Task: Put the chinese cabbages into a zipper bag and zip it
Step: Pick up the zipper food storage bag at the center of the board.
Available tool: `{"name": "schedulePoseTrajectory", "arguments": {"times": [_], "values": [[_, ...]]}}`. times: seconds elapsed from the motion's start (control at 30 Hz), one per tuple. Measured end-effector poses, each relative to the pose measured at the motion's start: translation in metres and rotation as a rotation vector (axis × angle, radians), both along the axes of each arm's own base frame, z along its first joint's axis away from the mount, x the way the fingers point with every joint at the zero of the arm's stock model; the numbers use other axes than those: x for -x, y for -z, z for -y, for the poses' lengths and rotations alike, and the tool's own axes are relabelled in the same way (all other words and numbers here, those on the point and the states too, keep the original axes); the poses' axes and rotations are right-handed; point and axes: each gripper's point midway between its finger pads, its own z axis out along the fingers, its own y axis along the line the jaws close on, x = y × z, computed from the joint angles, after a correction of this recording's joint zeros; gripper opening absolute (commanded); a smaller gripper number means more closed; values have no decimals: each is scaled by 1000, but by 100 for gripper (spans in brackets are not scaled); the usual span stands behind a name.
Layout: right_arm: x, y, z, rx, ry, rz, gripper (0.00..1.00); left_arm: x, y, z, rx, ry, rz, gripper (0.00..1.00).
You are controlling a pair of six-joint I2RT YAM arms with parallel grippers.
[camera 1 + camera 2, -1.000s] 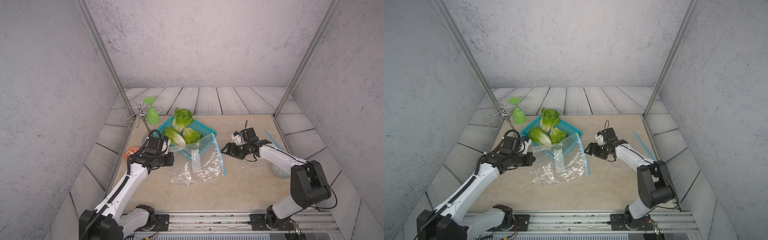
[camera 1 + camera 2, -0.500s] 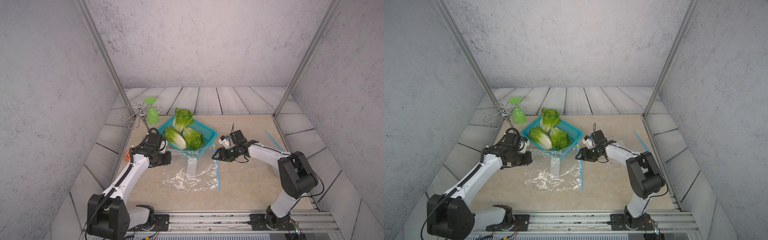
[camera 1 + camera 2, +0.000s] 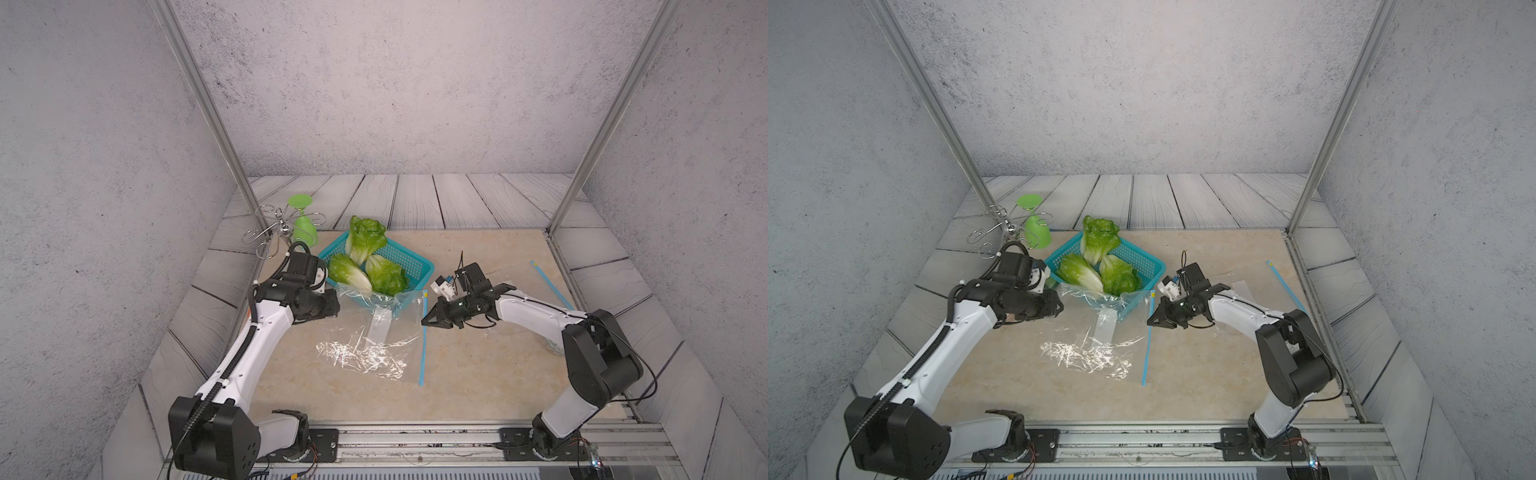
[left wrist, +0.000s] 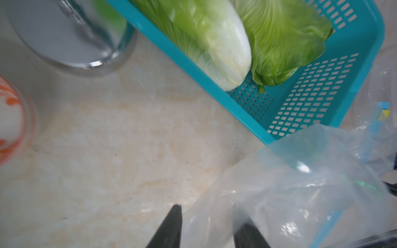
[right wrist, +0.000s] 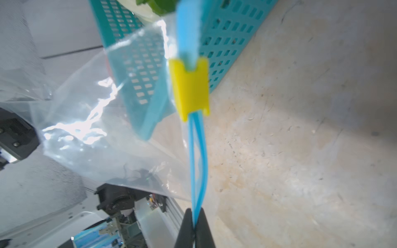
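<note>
Three chinese cabbages (image 3: 365, 239) (image 3: 350, 272) (image 3: 385, 275) lie in a teal basket (image 3: 415, 259). The clear zipper bag (image 3: 365, 349) hangs crumpled from my right gripper in front of the basket, one corner draped on the basket's front wall. Its blue zip strip (image 3: 423, 345) runs along the bag's right edge, with a yellow slider (image 5: 190, 85) at the far end. My right gripper (image 3: 426, 322) (image 5: 195, 216) is shut on that strip. My left gripper (image 3: 334, 305) (image 4: 209, 216) is open at the bag's left side, with loose film between its fingers.
A green goblet (image 3: 302, 220) hangs upside down on a wire rack (image 3: 270, 232) at the back left. An orange-patterned cup (image 4: 10, 120) stands near the left arm. Another blue strip (image 3: 550, 284) lies at the right, and a small cup (image 3: 552, 347) stands under the right arm.
My right gripper moved left to the zip strip and shut on it. My left gripper opened and let go of the bag.
</note>
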Motion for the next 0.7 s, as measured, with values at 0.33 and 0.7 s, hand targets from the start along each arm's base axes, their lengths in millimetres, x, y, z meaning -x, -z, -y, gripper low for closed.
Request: {"name": "schedulePoseTrajectory", "arguments": {"times": [0.33,0.7], "values": [[1,-58,-28,-62,162,-108,3,44,-77,24,-37,107,139,58],[6,-90,-58,-63,217,-105,3,112,-20,137,230,445,-37,68]]}}
